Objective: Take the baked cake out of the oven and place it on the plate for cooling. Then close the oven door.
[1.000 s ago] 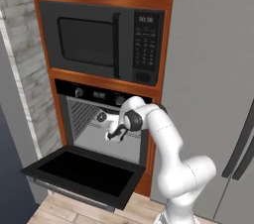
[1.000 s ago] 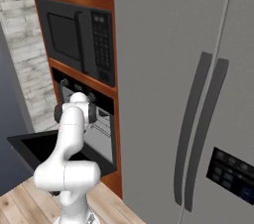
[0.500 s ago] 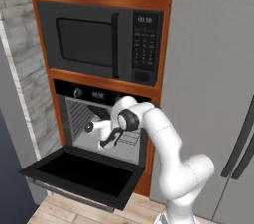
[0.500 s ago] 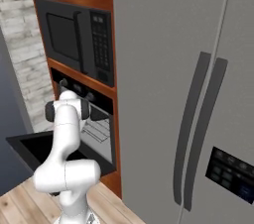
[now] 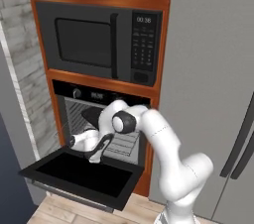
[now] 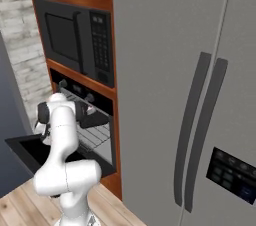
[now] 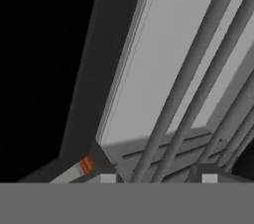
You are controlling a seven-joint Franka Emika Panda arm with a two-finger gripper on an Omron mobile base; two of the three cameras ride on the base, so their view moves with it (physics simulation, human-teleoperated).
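I am reaching low into the mouth of the oven (image 5: pixel 101 119), the black wall unit set below the microwave (image 5: pixel 99 42) and left of the tall grey refrigerator (image 6: pixel 200 95), with my hand (image 5: pixel 95 154) hanging just above the inner face of the oven door (image 5: pixel 82 176). That door is lying fully dropped toward the near side, so the opening step is looking done. In the hand view, the wire rack (image 7: pixel 198 99) bars are running close past my fingertips (image 7: pixel 108 178), with a pale oven wall behind them. The fingertips are standing a moderate way apart with only the rack bars visible between them, so I am judging the hand to be partly open and carrying nothing, though the gap itself is cut off at the bottom of that view. I am not making out the cake anywhere on the rack from here, nor the plate, so I cannot tell where either one is sitting. By my reading, the task is barely past its start: the cake is not yet gripped, the transfer to the plate is not yet done, and the door is waiting to be swung shut.
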